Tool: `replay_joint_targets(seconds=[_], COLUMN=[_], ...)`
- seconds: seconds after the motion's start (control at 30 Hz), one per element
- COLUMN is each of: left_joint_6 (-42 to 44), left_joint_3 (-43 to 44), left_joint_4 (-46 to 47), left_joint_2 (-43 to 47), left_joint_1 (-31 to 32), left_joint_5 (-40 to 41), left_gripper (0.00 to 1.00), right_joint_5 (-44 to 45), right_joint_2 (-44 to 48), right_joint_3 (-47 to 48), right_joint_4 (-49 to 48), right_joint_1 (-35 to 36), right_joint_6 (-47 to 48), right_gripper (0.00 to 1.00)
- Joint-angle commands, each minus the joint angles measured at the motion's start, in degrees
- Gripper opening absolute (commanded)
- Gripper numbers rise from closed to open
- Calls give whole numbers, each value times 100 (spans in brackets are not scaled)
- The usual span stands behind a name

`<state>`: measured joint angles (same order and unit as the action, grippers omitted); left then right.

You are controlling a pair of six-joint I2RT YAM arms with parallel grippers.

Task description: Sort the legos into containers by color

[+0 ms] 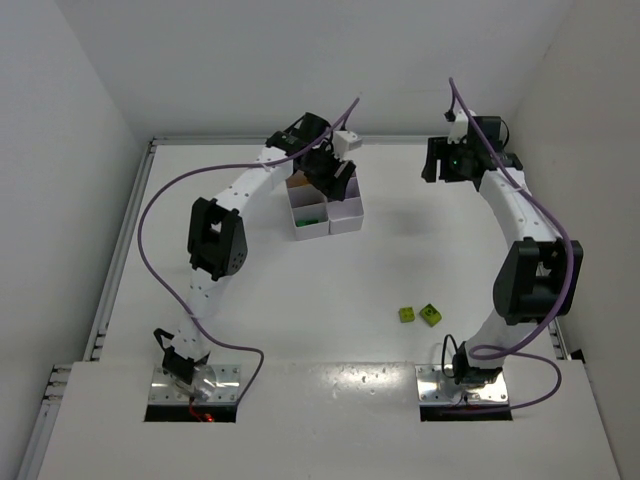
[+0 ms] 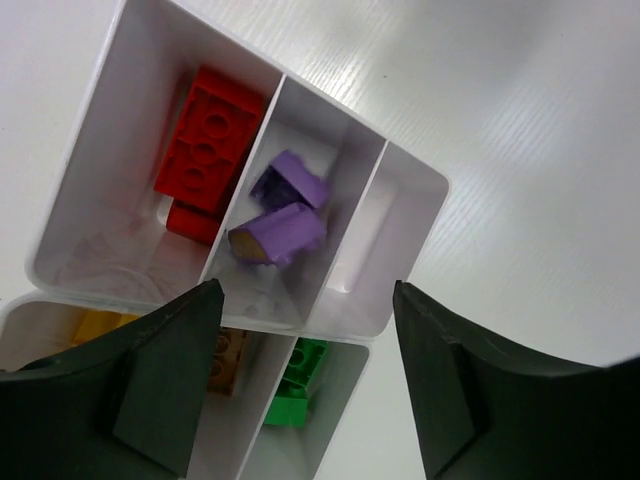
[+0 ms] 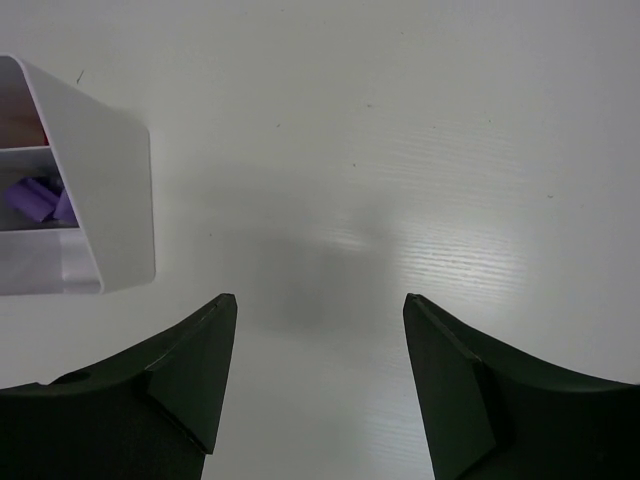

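The white containers tray (image 1: 344,221) stands at the back middle of the table. My left gripper (image 1: 325,172) hovers over it, open, nothing between its jaws (image 2: 308,290). Below it, separate compartments of the tray (image 2: 415,215) hold red legos (image 2: 210,140), purple legos (image 2: 285,212), an orange one (image 2: 228,360), a green one (image 2: 298,382) and a yellow one (image 2: 100,322). Two lime legos (image 1: 407,314) (image 1: 430,315) lie loose on the table at front right. My right gripper (image 1: 441,160) is open and holds nothing, over bare table (image 3: 318,300) to the right of the tray (image 3: 112,205).
A raised rail (image 1: 125,240) runs along the table's left side and white walls close in the back and sides. The two arm bases (image 1: 190,385) (image 1: 465,385) sit at the near edge.
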<state>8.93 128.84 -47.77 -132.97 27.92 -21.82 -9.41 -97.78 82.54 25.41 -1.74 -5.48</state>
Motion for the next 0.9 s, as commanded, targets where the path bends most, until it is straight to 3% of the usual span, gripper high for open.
replay_joint_targets(seconds=[0.0, 0.13, 0.27, 0.37, 0.47, 0.63, 0.87], left_joint_6=[56, -5, -163, -321, -680, -1156, -1517], left_joint_3=[90, -620, -2437, -3230, -3758, -4217, -4578], left_joint_4=[65, 872, 2628, 3096, 3299, 3432, 3687], left_joint_2=[367, 1130, 2413, 3037, 3355, 3541, 3717], left_joint_1=[-41, -155, -156, -156, -156, -208, -261], left_joint_5=[82, -496, -1209, -1263, -1062, -517, -68], left_gripper=[76, 76, 76, 76, 76, 76, 76], right_joint_5=[-158, -901, -1449, -1363, -959, -720, -176], right_joint_2=[154, 154, 363, 793, 2012, 2956, 3089], right_joint_3=[8, -45, -203, -861, -2018, -2997, -3719], right_joint_4=[-141, 619, 2360, 3432, 3917, 4279, 4087], right_joint_1=[59, 60, 7, -55, -3, 366, 1270], right_joint_6=[160, 949, 2496, 3849, 5122, 5478, 4618], right_gripper=[68, 66, 61, 60, 62, 66, 71])
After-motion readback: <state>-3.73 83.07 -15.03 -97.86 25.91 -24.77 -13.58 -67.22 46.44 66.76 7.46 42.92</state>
